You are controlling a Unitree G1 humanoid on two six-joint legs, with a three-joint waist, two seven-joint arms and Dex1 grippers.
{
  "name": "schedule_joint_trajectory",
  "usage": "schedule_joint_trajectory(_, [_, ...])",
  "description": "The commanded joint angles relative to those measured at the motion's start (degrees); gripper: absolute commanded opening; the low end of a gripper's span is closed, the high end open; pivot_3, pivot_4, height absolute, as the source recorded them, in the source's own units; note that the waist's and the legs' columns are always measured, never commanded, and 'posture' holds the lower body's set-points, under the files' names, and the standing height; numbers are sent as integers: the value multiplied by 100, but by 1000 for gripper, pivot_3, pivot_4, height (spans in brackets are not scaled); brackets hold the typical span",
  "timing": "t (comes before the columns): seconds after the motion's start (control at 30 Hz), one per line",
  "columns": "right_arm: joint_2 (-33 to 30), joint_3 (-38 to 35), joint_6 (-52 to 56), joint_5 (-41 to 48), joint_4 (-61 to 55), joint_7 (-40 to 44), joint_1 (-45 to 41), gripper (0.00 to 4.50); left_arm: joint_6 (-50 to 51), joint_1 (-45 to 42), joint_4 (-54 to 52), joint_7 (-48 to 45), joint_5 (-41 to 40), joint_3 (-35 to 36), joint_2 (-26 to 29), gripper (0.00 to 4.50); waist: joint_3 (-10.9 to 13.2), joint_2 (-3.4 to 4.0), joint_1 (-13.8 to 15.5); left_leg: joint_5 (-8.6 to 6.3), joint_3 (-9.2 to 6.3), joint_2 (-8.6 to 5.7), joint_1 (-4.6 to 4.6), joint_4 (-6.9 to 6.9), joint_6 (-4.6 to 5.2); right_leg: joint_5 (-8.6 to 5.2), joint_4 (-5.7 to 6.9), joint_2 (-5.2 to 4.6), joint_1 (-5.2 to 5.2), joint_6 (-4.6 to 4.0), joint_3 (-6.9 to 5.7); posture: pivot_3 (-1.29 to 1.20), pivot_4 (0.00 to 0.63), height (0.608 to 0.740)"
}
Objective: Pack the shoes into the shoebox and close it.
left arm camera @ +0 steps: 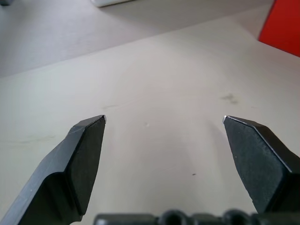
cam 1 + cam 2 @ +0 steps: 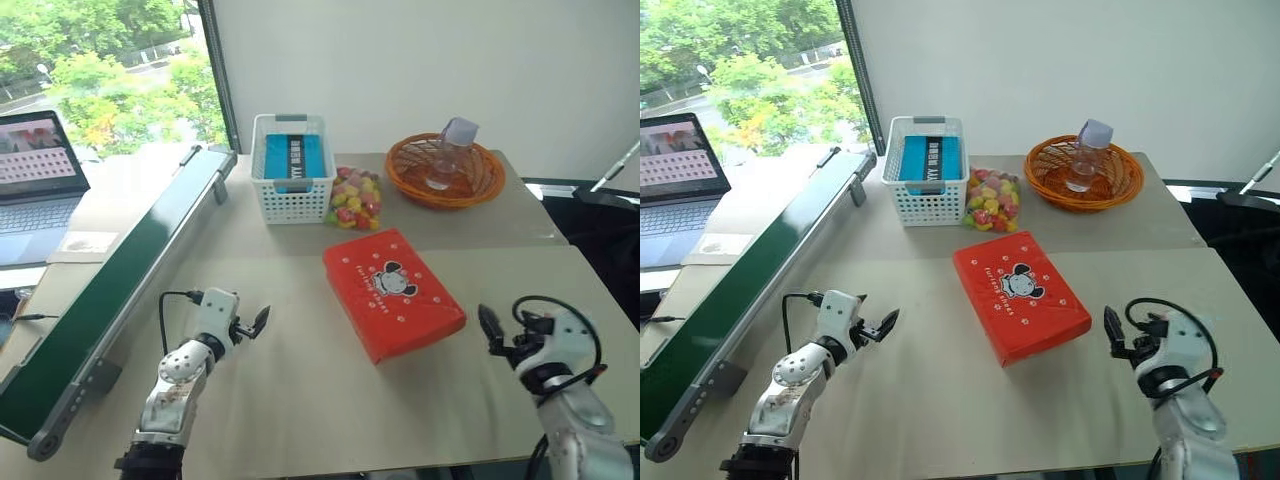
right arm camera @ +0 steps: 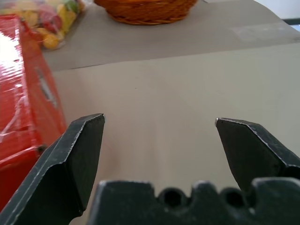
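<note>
laptop cut by left edge; shoebox cropped in wrist views, its contents hidden

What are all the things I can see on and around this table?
shoebox: one, red-orange with a cartoon face on the lid, closed, middle of the table
white basket: one, slatted plastic, at the back, holding a blue box
bag of sweets: one, mixed colours, right of the white basket
wicker basket: one, orange, back right, holding a clear bottle
conveyor belt: one, green, along the table's left edge
laptop: one, open, far left
table: one, beige
left gripper: black fingers, open, empty, left of the shoebox
right gripper: black fingers, open, empty, right of the shoebox
</note>
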Motion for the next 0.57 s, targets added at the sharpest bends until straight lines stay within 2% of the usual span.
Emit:
schedule_joint_trajectory(0.03, [187, 26, -594, -345, 334, -311, 126, 4425, -229, 164, -83, 271, 76, 50, -180, 4280, -1, 0, 3, -1, 0, 1, 0, 0, -2, -1, -4, -2, 1, 0, 0, 0, 150, 740])
schedule_joint_trajectory(0.37, [580, 285, -1063, -541, 1160, -609, -105, 4425, -328, 283, -204, 518, 158, -5, -434, 4280, -2, 2, -50, -1, 1, 4, -13, -2, -1, 2, -3, 1, -5, -6, 2, 0, 150, 740])
schedule_joint_trajectory(0.57, [835, 368, -960, 37, 1147, -210, -110, 4425, -247, 325, -113, 578, 32, -4, -588, 4280, -2, 2, -42, -1, 1, 4, -15, -2, -1, 1, -5, 0, -5, -5, 2, 0, 150, 740])
